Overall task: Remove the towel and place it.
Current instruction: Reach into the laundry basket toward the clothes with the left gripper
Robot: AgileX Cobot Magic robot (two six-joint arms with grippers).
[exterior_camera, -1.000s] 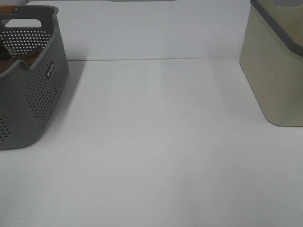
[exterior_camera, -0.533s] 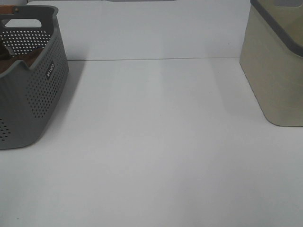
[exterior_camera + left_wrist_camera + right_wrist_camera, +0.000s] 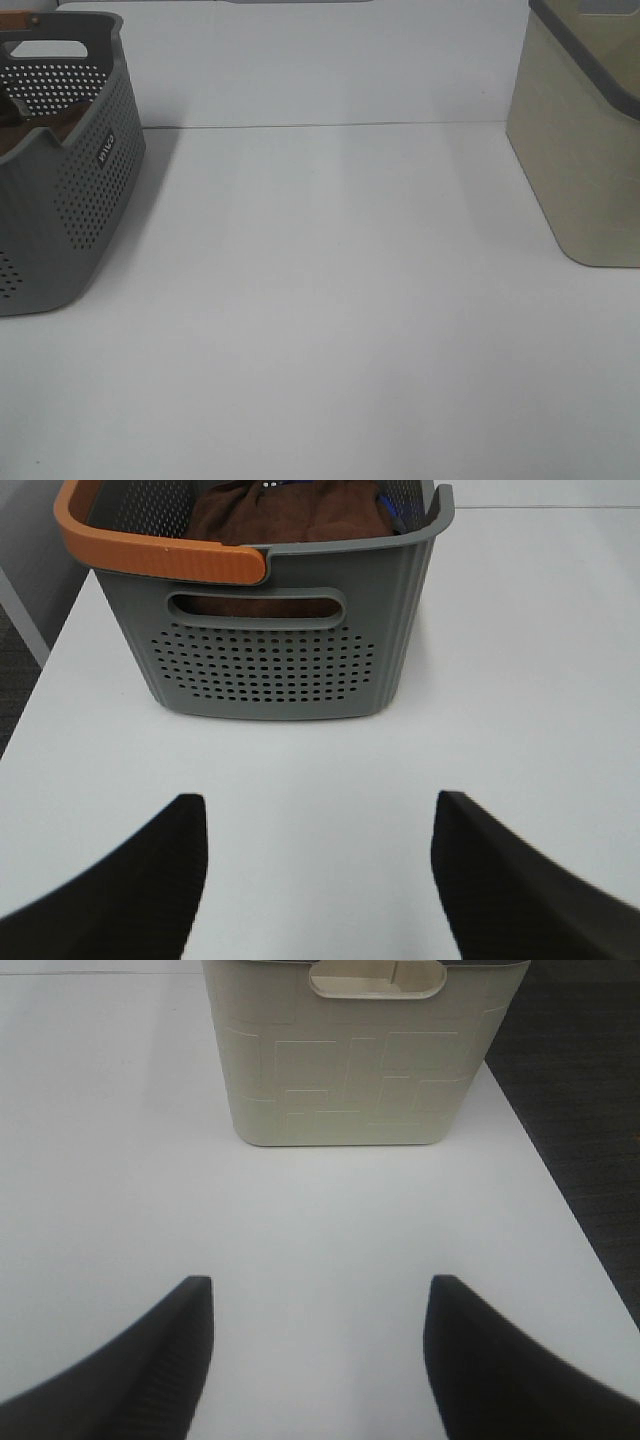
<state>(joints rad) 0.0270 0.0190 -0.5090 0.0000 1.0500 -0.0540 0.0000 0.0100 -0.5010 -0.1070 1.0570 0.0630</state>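
Observation:
The dark brown towel lies bunched inside the grey perforated basket, which has an orange handle. In the exterior high view only a brown sliver of the towel shows over the rim of the basket at the far left. My left gripper is open over bare table, a short way in front of the basket's end wall. My right gripper is open too, facing the beige bin with nothing between its fingers. Neither arm shows in the exterior high view.
A beige bin with a dark grey rim stands at the far right of the white table. A bit of blue cloth peeks beside the towel in the basket. Dark floor lies past the table's right edge.

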